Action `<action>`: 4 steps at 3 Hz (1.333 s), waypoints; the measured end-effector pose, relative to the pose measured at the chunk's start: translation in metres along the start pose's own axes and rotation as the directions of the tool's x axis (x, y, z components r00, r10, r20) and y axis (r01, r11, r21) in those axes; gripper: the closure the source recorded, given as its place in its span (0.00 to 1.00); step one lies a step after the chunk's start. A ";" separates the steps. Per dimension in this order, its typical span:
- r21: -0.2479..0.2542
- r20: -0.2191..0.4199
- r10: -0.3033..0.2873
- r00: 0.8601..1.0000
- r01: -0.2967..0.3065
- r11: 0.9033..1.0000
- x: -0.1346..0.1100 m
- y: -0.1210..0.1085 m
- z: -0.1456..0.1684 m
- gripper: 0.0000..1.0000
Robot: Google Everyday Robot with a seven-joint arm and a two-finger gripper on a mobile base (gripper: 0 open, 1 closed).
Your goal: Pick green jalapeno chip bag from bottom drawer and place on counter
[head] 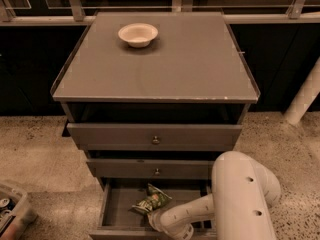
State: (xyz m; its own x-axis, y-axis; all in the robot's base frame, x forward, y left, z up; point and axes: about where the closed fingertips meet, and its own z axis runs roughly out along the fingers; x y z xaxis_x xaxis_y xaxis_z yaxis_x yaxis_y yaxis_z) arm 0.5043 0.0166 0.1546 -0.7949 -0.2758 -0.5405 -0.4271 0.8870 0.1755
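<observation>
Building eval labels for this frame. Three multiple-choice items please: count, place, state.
1. Bowls on the counter: A) none B) three C) one
2. The green jalapeno chip bag lies: A) on the counter B) in the bottom drawer C) in the bowl
3. The bottom drawer is: A) pulled open B) shut C) taken out
Answers: 1 C, one white bowl near the far edge. 2 B, it rests on the drawer's floor. 3 A, its floor shows, with the end effector inside, next to the bag.
</observation>
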 end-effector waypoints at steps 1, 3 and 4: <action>-0.049 0.025 -0.039 0.999 0.040 0.998 -0.003 0.007 -0.018 1.00; -0.238 0.109 -0.199 0.974 0.220 0.946 -0.013 0.013 -0.112 1.00; -0.316 0.166 -0.253 0.953 0.294 0.902 -0.014 0.019 -0.157 1.00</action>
State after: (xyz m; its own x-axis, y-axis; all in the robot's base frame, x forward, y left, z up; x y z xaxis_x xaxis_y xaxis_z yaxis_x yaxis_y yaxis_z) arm 0.4398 -0.0204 0.2951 -0.5779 -0.4256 -0.6964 -0.7555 0.6016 0.2594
